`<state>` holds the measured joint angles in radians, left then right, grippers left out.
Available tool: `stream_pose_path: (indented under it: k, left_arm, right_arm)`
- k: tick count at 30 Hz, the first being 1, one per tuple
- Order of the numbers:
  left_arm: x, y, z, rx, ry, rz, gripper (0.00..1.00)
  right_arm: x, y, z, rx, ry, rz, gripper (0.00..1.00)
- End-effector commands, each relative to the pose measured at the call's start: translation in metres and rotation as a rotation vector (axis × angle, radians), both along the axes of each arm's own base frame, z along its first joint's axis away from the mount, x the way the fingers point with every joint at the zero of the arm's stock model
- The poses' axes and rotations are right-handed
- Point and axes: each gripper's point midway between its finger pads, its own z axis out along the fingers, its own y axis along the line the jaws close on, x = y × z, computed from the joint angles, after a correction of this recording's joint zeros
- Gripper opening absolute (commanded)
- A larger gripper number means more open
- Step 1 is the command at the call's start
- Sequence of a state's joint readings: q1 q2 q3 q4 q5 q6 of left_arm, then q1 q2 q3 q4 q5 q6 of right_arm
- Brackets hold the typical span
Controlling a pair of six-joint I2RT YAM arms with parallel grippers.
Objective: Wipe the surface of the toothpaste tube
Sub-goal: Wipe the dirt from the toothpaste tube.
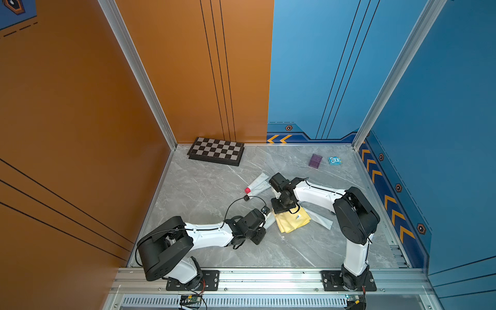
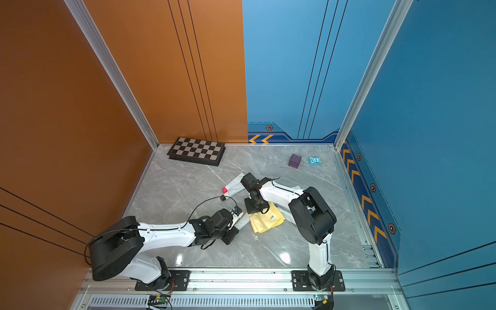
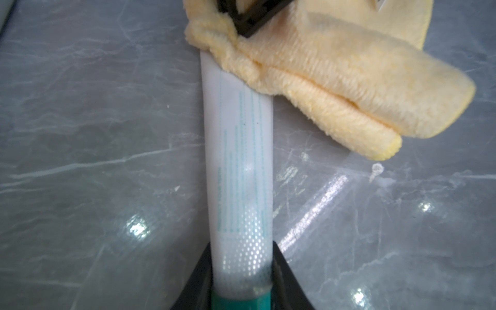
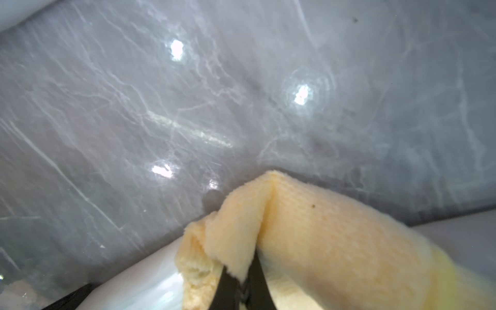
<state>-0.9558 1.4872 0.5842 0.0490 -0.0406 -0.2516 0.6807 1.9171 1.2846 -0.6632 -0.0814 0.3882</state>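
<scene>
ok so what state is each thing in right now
tube: capped, held at cap end by left tool, far end under cloth
cloth: folded, pinched by right tool, lying on tube
left tool: shut on tube
right tool: shut on cloth
red-capped tube: capped, lying loose
chessboard: folded shut

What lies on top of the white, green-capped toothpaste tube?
A yellow fluffy cloth, pinched by the right gripper, lies over the white toothpaste tube at the end opposite its cap. That end is hidden; the printed middle is bare.
</scene>
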Motion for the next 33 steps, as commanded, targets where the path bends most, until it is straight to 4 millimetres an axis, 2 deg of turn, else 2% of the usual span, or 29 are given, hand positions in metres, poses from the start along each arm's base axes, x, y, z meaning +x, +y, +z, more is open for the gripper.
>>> stream_pose_path:
  k: [1, 6, 8, 12, 15, 22, 26, 29, 33]
  left_arm:
    - [-0.026, 0.022, -0.032, 0.12, 0.11, -0.031, 0.23]
    - [-0.025, 0.021, -0.032, 0.118, 0.11, -0.032, 0.23]
    - [-0.026, 0.021, -0.032, 0.12, 0.111, -0.032, 0.23]
    - [-0.025, 0.021, -0.031, 0.117, 0.107, -0.033, 0.23]
    - [-0.025, 0.021, -0.031, 0.118, 0.107, -0.032, 0.23]
    - [-0.026, 0.021, -0.031, 0.117, 0.105, -0.032, 0.23]
    - [-0.025, 0.022, -0.031, 0.119, 0.105, -0.03, 0.23]
    - [-0.026, 0.022, -0.032, 0.12, 0.106, -0.032, 0.23]
    - [-0.025, 0.022, -0.031, 0.121, 0.103, -0.03, 0.23]
  right_arm:
    - [-0.018, -0.023, -0.027, -0.129, 0.066, 0.022, 0.0]
    - [-0.033, 0.014, -0.013, 0.085, 0.134, 0.049, 0.0]
    - [-0.049, 0.037, -0.005, 0.171, 0.178, 0.09, 0.0]
    - [-0.064, 0.051, -0.002, 0.237, 0.237, 0.114, 0.0]
    - [-0.064, 0.039, -0.012, 0.176, 0.232, 0.102, 0.0]
    - [-0.045, -0.028, -0.042, -0.171, 0.129, 0.056, 0.0]
    - [-0.035, -0.05, -0.046, -0.287, 0.073, 0.043, 0.0]
    - [-0.04, -0.043, -0.047, -0.249, 0.093, 0.048, 0.0]
    - [-0.056, -0.011, -0.045, -0.065, 0.167, 0.065, 0.0]
